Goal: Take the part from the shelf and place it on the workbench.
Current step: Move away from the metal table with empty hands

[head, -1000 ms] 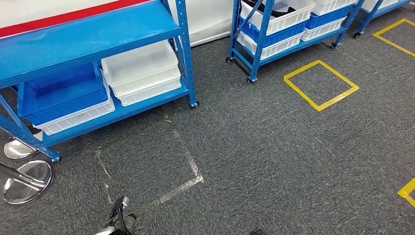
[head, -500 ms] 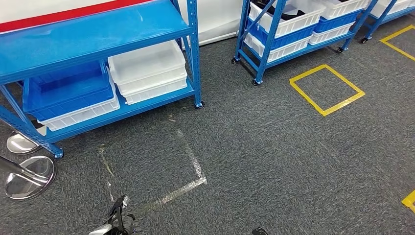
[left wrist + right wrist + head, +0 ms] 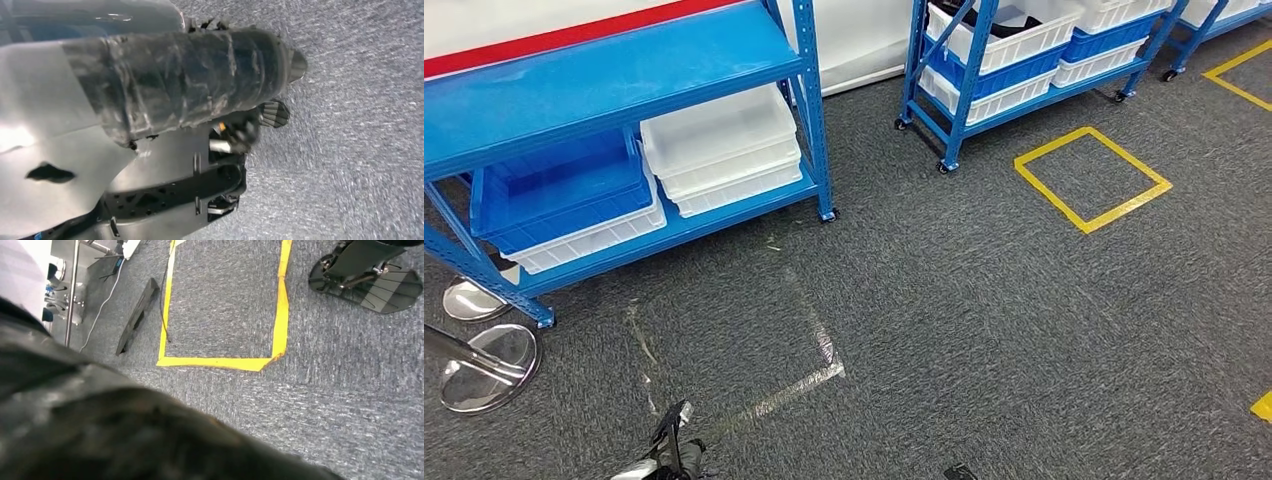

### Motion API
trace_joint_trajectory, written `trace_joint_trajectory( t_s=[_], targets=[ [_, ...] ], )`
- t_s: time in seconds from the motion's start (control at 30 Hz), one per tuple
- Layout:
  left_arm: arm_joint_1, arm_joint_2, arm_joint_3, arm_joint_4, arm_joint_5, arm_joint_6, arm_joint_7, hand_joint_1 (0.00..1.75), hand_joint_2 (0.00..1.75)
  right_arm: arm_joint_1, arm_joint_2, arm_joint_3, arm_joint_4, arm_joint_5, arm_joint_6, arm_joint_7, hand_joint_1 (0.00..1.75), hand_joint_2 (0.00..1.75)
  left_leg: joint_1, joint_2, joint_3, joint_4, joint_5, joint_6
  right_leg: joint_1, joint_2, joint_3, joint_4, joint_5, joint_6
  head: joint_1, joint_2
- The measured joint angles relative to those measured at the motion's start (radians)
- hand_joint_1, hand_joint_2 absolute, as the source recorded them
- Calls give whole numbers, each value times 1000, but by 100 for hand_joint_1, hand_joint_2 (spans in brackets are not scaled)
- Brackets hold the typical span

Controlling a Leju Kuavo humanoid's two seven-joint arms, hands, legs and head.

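The grey carpet (image 3: 984,300) takes up most of the head view, running open from 6 o'clock out to 3 o'clock. At 10 o'clock stands a blue shelf (image 3: 604,70) on small wheels, its front post (image 3: 814,110) ending at the carpet edge near the middle. On its lower level a blue bin (image 3: 559,195) sits stacked on a white one, just beside a stack of white bins (image 3: 719,150). At 1 o'clock a second blue shelf (image 3: 1024,50) holds white and blue bins; a dark thing lies in the top white bin (image 3: 1009,30), too small to tell whether it is the part. Between the two shelves is a strip of bare carpet. A yellow tape square (image 3: 1092,178) lies at 2 o'clock, just in front of the second shelf. A worn clear tape outline (image 3: 794,385) lies at 6 o'clock. Two round metal bases (image 3: 484,365) sit at 8 o'clock.

The left hand (image 3: 175,85) shows in its wrist view over carpet; I cannot tell how its fingers lie. The right hand (image 3: 100,425) is a dark blur, and I cannot tell its state either.
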Motion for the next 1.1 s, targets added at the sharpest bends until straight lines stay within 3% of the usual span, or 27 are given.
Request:
trace_joint_trajectory(
  t_s=[0.07, 0.13, 0.2, 0.3, 0.33, 0.37, 0.4, 0.47, 0.53, 0.67, 0.73, 0.83, 0.87, 0.9, 0.93, 1.0, 1.03, 1.1],
  targets=[
    [-2, 1, 0, 1, -3, 4, -2, 0, 0, -1, 0, -1, 0, 12, 9, -4, 0, 0, -6, 0, 30, -61, 8, 8, 1, -2, 0, -3, -1, 9, 1, 0],
    [-2, 3, -1, 2, -13, 16, -11, 0, 0, -2, 0, 5, 0, 61, 37, -17, 0, 0, -7, -4, 33, -71, 12, 17, 2, -5, 1, -7, -1, 19, 1, 0],
    [-2, 4, -3, 3, -23, 27, -22, 0, 0, -3, 0, 20, -1, 122, 54, -30, 0, 0, -3, -6, 42, -85, 19, 29, 3, -6, -6, 15, -19, 28, 2, 0],
    [-3, 5, -3, 3, -30, 33, -31, 0, 0, -2, 4, 40, -1, 152, 34, -41, 0, 0, -3, -7, 49, -93, 22, 41, 3, -3, -84, 178, -100, 33, 6, 0],
    [-4, 6, -3, 3, -32, 36, -32, 0, 0, -1, 5, 44, -1, 152, 25, -44, 0, 0, -4, -8, 49, -92, 20, 42, 3, -3, -113, 232, -115, 35, 7, 0],
    [-4, 6, -7, 3, -33, 40, -32, 0, 0, 0, 6, 47, -1, 149, 17, -46, 0, 0, -4, -10, 49, -91, 19, 43, 1, -3, -128, 256, -113, 38, 7, 0],
    [-6, 6, -13, 3, -36, 44, -31, 0, 0, 1, 6, 50, -1, 144, 10, -50, 0, 0, -4, -12, 49, -89, 17, 43, 0, -3, -125, 243, -93, 40, 7, 0],
    [-13, 2, -34, 3, -41, 54, -30, 0, 0, 0, 6, 57, -1, 131, -1, -59, 0, 0, -1, -16, 48, -78, 10, 37, -6, -3, -76, 130, -27, 43, 8, 0],
    [-23, 0, -50, 3, -48, 68, -28, 0, 0, -4, 5, 60, -1, 120, -5, -69, 0, 0, -3, -18, 40, -60, -1, 26, -6, 1, -31, 34, 4, 39, 8, 0],
    [-47, -9, -68, 3, -59, 95, -24, 0, 0, -4, 6, 60, -2, 110, -4, -81, 0, 0, -3, -17, 34, -50, -8, 9, -3, 2, -22, 14, 2, 17, 8, 0],
    [-52, -14, -72, 3, -61, 106, -23, 0, 0, -4, 6, 60, -2, 107, -2, -81, 0, 0, 0, -10, 16, -11, -30, 0, -6, 2, -15, 9, 3, 7, 3, 0],
    [-56, -22, -73, 3, -62, 117, -23, 0, 0, -5, 5, 60, -2, 103, 1, -81, 0, 0, 4, -2, -78, 164, -100, -11, -4, 1, -7, 7, -2, -2, -4, 0],
    [-57, -25, -73, 3, -62, 121, -22, 0, 0, -5, 5, 60, -2, 101, 3, -81, 0, 0, 5, -1, -105, 208, -106, -12, -3, 1, -4, 7, -4, -3, -4, 0],
    [-57, -29, -73, 3, -62, 124, -21, 0, 0, -5, 5, 60, -2, 99, 4, -81, 0, 0, 5, -1, -115, 215, -92, -10, -3, 1, -1, 7, -7, -3, -4, 0],
    [-58, -32, -74, 3, -62, 128, -18, 0, 0, -5, 5, 60, -2, 97, 3, -82, 0, 0, 5, -1, -106, 185, -62, -7, -3, 0, 5, 7, -11, -2, -4, 0],
    [-64, -40, -79, 3, -66, 133, -10, 0, 0, -6, 7, 60, -2, 90, -2, -86, 0, 0, 2, 1, -51, 61, 7, 3, -2, 0, 18, 6, -22, 3, -3, 0],
    [-68, -43, -83, 3, -70, 133, -5, 0, 0, -8, 9, 60, -3, 86, -5, -85, 0, 0, -1, 3, -23, 5, 24, 8, -1, 0, 22, 6, -26, 8, -3, 0],
    [-82, -50, -92, 2, -84, 131, 9, 0, 0, -26, 15, 60, -6, 72, -6, -64, 0, 0, -7, 4, 2, -53, 21, 17, 1, 0, 28, 2, -28, 21, -2, 0]
  ],
)
